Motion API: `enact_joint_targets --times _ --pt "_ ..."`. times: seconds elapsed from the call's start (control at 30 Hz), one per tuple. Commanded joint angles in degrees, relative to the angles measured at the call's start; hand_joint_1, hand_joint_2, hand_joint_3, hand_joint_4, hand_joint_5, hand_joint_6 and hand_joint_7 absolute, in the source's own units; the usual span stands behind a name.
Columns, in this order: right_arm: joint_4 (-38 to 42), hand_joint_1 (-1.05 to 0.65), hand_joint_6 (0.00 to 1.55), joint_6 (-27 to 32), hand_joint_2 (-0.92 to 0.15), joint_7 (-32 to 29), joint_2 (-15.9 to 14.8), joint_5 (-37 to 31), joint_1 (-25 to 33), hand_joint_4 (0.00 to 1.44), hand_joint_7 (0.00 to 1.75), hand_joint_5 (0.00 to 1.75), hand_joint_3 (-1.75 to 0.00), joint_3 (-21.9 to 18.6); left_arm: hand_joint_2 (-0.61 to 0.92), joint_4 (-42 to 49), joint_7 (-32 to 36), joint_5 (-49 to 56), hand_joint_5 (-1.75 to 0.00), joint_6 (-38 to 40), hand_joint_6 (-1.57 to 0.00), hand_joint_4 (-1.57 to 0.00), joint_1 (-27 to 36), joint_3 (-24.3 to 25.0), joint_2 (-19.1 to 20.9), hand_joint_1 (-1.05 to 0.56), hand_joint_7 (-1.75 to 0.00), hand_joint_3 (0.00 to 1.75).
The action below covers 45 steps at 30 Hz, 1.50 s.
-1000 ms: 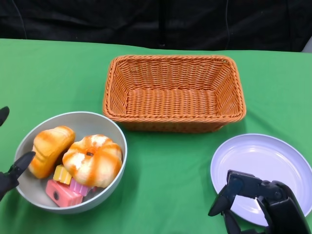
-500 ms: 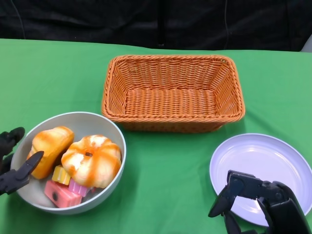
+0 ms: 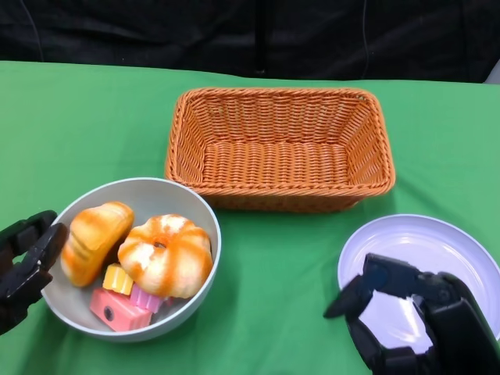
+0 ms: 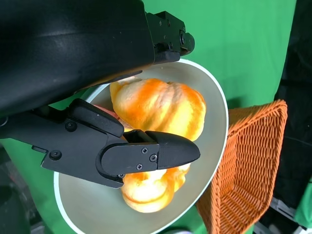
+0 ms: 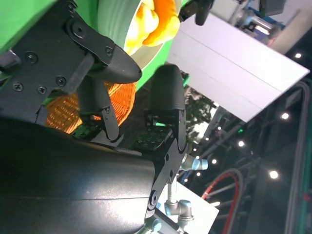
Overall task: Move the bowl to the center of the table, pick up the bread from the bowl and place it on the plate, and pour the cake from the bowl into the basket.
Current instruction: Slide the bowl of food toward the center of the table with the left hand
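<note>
Evidently the left hand [image 3: 27, 262] pushes against the rim of the bowl [image 3: 199, 223], which sits left of the basket [image 3: 280, 148] with bread [image 3: 94, 241] and cake [image 3: 117, 310] inside. Rigid and smooth, the bowl could slip. The right hand [image 3: 387, 312] hangs slack and empty.

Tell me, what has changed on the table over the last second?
The left hand has pushed against the bowl's rim and slid the bowl, bread and cakes inside, a little rightward toward the table's center. The basket, the plate and the right hand hovering over the plate have hardly moved.
</note>
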Motion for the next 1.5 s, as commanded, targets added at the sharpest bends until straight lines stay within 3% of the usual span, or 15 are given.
enact_joint_targets --times 0.03,0.23,0.4,0.6,0.9,1.17,1.33,1.5 --pt "-3.2 -0.29 0.52 4.0 -0.42 0.7 -1.2 -1.8 -0.3 0.54 1.04 1.42 -1.1 -0.3 0.92 -2.5 0.2 -2.5 -0.07 2.4 -0.08 -0.1 0.5 0.4 -0.4 -0.75 -0.03 0.49" --pt "-8.6 -0.35 0.32 12.4 -0.62 4.2 -3.6 -3.5 -0.5 0.36 1.05 1.43 -0.7 0.3 0.92 -6.7 0.2 -4.3 -0.09 5.0 -0.1 -0.11 1.6 -1.0 -1.1 -0.74 -0.03 0.49" --pt "-10.4 -0.4 0.23 16.8 -0.82 4.6 -3.7 -6.3 -2.2 0.24 0.93 1.38 -0.29 1.4 0.92 -9.4 -0.5 -5.4 -0.1 6.1 -0.08 -0.07 2.8 -3.4 -1.2 -0.72 -0.02 0.52" --pt "-10.5 -0.49 0.18 21.6 -0.91 3.0 -2.7 -14.1 -6.0 0.18 0.9 1.36 -0.12 4.4 0.92 -12.7 2.2 -6.7 -0.13 9.4 -0.09 -0.07 3.4 -5.1 -3.8 -0.71 -0.01 0.49" --pt "-6.6 -0.51 0.1 24.5 -0.92 0.7 -1.9 -18.8 -10.2 0.12 1.0 1.42 -0.12 7.9 0.92 -16.6 6.3 -7.5 -0.14 13.8 -0.07 -0.01 3.5 -7.2 -7.8 -0.72 0.0 0.52" --pt "-2.2 -0.51 0.07 26.5 -0.92 -1.5 -2.1 -24.9 -15.0 0.05 0.99 1.38 -0.13 11.4 0.92 -18.6 7.5 -6.1 -0.16 13.3 -0.05 0.0 4.4 -11.4 -8.7 -0.72 0.0 0.56" --pt "1.2 -0.49 0.13 26.8 -0.92 -3.3 -1.7 -26.5 -17.1 0.06 0.86 1.23 -0.1 13.1 0.92 -19.4 8.6 -6.8 -0.13 14.5 -0.06 0.0 4.6 -11.7 -9.8 -0.71 -0.01 0.56" --pt "5.4 -0.48 0.12 26.1 -0.92 -6.3 -2.2 -29.2 -20.0 0.04 0.81 1.2 -0.07 14.7 0.92 -20.1 7.4 -6.5 -0.13 13.0 -0.06 0.0 5.1 -13.4 -9.3 -0.72 -0.01 0.59"
